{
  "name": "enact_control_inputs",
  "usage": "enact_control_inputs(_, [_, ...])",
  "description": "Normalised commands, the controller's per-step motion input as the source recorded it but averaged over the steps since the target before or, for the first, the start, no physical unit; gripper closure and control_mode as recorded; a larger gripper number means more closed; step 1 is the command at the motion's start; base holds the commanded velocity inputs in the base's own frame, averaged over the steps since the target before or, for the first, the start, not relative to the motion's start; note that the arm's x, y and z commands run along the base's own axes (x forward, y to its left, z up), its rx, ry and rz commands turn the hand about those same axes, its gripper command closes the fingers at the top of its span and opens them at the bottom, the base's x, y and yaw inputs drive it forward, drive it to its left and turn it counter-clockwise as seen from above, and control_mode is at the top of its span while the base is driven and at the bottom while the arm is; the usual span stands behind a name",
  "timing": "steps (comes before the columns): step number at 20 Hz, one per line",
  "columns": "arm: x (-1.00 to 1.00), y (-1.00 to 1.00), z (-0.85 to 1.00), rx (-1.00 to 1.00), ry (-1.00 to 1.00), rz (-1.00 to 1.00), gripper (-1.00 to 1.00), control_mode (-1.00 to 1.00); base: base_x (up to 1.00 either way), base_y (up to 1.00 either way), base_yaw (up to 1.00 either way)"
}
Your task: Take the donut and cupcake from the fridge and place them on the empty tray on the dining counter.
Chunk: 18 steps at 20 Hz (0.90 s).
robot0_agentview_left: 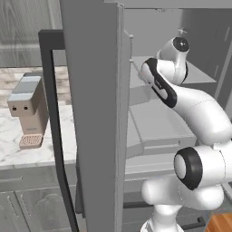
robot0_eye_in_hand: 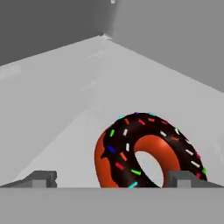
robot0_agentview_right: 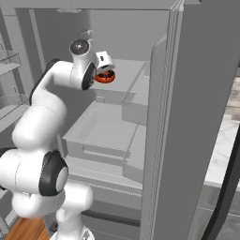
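- While the gripper (robot0_eye_in_hand: 111, 177) stands wide open, holding nothing, the donut (robot0_eye_in_hand: 146, 151) sits just ahead of it on a fridge shelf (robot0_agentview_right: 129, 70), nearer one fingertip (robot0_eye_in_hand: 183, 178).
- Iced face tilts up toward the camera; as a ring, it has no clear long axis.
- Bare shelf spreads beyond the donut up to the back corner and walls of the fridge (robot0_agentview_left: 95, 113), whose doors stand open.

White arm extended forward and upward, end effector (robot0_eye_in_hand: 111, 179) open.
The arm (robot0_agentview_left: 199, 113) rises from its base, bends at the dark-ringed elbow and reaches away from the cameras; the wrist turns the hand forward. Two dark fingertips (robot0_eye_in_hand: 43, 178) stand wide apart, apparently gripping nothing.
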Motion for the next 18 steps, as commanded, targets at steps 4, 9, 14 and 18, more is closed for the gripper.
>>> enact_control_inputs(4, [0.58, 0.0, -0.17, 0.0, 0.0, 0.0, -1.0, -1.0, 0.0, 0.0, 0.0])
enact_control_inputs(9, [0.55, 0.0, -0.08, 0.0, 0.0, 0.0, -1.0, -1.0, 0.0, 0.0, 0.0])
enact_control_inputs(14, [0.4, 0.0, -0.09, 0.0, 0.02, 0.0, -1.0, -1.0, 0.0, 0.0, 0.0])
enact_control_inputs(18, [0.02, -0.02, -0.27, 0.0, 0.04, 0.0, -1.0, -1.0, 0.0, 0.0, 0.0])
